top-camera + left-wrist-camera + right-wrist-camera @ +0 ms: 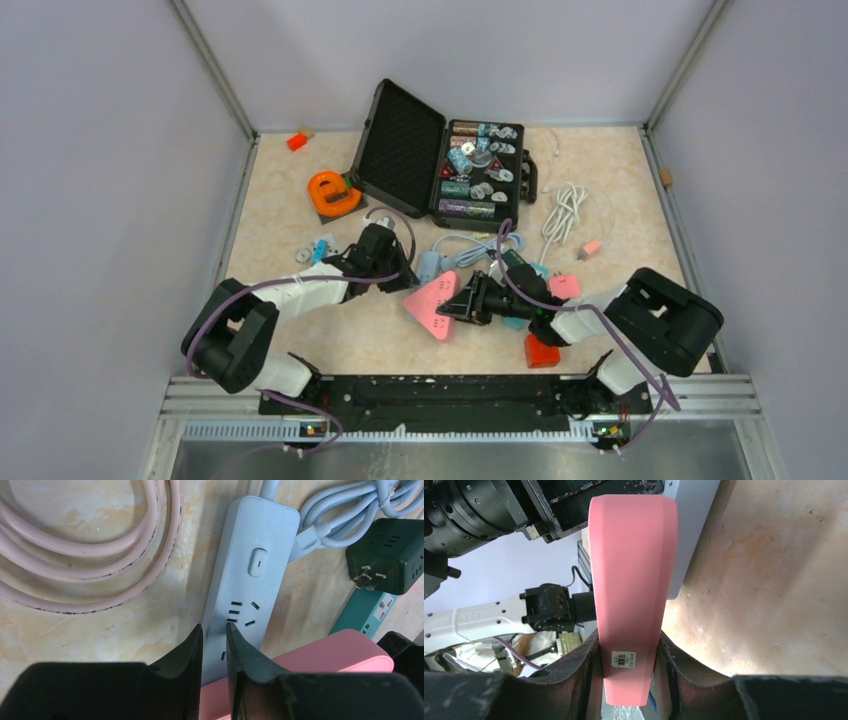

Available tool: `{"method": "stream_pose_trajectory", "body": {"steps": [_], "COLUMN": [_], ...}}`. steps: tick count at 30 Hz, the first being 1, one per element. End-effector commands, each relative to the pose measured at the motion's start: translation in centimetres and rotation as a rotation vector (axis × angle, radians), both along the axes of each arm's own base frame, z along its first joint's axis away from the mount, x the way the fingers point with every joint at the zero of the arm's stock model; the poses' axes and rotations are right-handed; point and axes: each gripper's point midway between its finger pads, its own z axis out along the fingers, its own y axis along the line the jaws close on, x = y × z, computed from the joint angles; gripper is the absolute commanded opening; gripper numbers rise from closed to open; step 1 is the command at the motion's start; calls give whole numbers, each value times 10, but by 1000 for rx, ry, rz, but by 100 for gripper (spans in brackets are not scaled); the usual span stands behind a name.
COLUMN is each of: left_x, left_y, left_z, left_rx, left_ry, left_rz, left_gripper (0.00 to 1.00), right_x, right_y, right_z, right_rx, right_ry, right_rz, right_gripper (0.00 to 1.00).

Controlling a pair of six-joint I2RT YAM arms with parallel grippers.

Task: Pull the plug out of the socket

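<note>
Right gripper [629, 635] clamps the pink plug [631, 555], long axis running straight ahead into the grey power strip [696, 530]; left gripper [214, 627], jaws almost together, rests on it.

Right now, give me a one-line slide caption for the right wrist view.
Right gripper clamps the pink plug, with the pale power strip right behind it on the marbled table.

Even, bright overhead light, soft shadows; the left pincer [214, 628] looms dark and blurred close up.
</note>
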Motion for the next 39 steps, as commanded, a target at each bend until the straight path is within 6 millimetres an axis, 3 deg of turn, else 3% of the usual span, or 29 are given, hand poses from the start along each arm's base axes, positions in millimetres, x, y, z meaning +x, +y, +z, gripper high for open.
{"method": "stream_pose_trajectory", "body": {"steps": [1,2,5,7,11,17,21,22,25,30,39], "left_x": [-59,-59,-58,-58,-59,-64,-67,-67,-68,-69,-68], "left_y": [17,15,8,5,3,7,12,13,18,18,21], "left_z": [-45,-44,-39,-38,-40,-51,-56,-57,-59,-51,-50], "left_rx": [103,94,62,46,41,61,82,88,113,98,111], "left_ry": [223,224,221,218,226,264,275,275,281,264,254], "left_rz": [-82,-92,-117,-126,-135,-131,-119,-116,-104,-99,-98], "left_gripper": [27,32,42,46,44,34,30,29,27,27,26], "right_x": [1,3,7,9,11,16,18,18,14,3,-2], "right_y": [16,18,22,24,27,33,32,31,29,31,34], "right_z": [39,38,38,37,41,47,46,48,54,82,89], "right_rx": [49,38,30,26,62,106,106,114,155,266,309], "right_ry": [-167,-155,-140,-131,-121,-116,-113,-117,-126,-160,-53], "right_rz": [83,81,76,71,62,46,30,27,29,90,101], "right_gripper": [0,4,28,37,43,49,40,33,0,0,0]}}
